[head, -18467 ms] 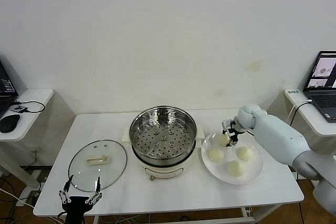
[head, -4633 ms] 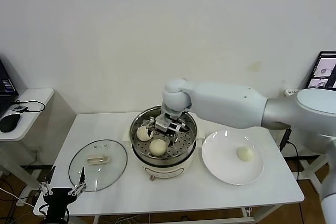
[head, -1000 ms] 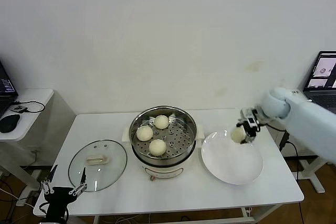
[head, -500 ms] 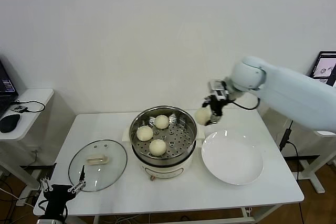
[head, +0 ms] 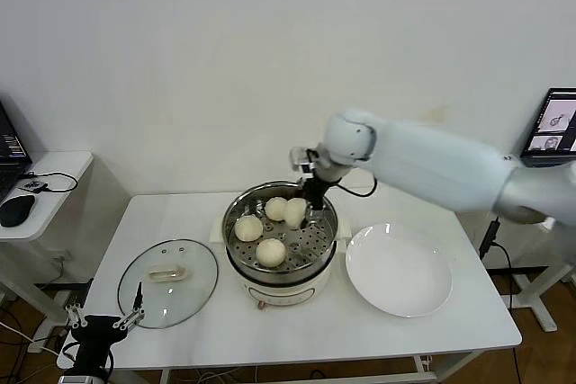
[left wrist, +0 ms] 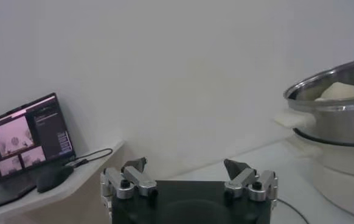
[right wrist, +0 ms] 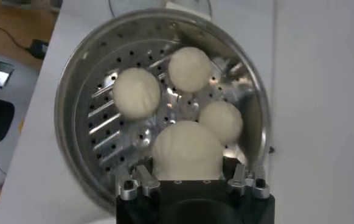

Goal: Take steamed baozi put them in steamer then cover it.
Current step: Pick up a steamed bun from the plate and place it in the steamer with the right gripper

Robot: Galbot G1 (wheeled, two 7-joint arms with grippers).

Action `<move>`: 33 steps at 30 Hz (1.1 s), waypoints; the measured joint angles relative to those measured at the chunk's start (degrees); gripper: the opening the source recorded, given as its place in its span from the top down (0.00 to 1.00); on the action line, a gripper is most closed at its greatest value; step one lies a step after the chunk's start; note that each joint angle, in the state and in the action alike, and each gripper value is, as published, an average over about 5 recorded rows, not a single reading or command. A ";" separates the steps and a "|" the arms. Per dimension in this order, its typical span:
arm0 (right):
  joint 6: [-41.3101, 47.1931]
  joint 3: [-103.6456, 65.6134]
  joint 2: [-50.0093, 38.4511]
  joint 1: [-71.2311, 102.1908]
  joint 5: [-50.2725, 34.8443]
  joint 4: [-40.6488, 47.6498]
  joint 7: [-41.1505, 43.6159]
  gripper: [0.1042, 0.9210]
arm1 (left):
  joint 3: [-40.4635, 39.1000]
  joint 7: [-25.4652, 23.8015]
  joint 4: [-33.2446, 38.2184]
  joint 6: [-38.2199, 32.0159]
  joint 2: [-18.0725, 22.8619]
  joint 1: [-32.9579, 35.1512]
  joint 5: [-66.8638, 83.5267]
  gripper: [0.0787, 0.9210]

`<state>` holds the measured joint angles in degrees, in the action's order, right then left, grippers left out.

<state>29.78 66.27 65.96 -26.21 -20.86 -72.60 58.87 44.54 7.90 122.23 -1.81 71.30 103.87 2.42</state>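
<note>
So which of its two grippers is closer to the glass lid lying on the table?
The left. The left gripper hangs just off the table's front edge beside the lid. The right gripper is over the steamer, holding a baozi.

bg: plain white wall [head: 180, 42] | white table [head: 468, 330] | side desks w/ laptops [head: 551, 123]

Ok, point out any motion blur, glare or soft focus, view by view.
Head view: the right arm is smeared by motion above the steamer; the table is sharp. Right wrist view: glare streaks on the steel tray, and the held baozi is soft. Left wrist view: the left gripper and steamer are hazy.
</note>
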 measured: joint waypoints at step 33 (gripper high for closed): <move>0.99 0.12 -0.33 2.45 5.88 1.68 0.48 0.13 | -0.65 -0.28 0.24 0.34 0.28 -0.28 -0.27 0.12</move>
<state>30.77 66.39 65.63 -23.76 -14.98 -70.91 59.35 43.90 7.61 122.47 -1.47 71.59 103.59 2.14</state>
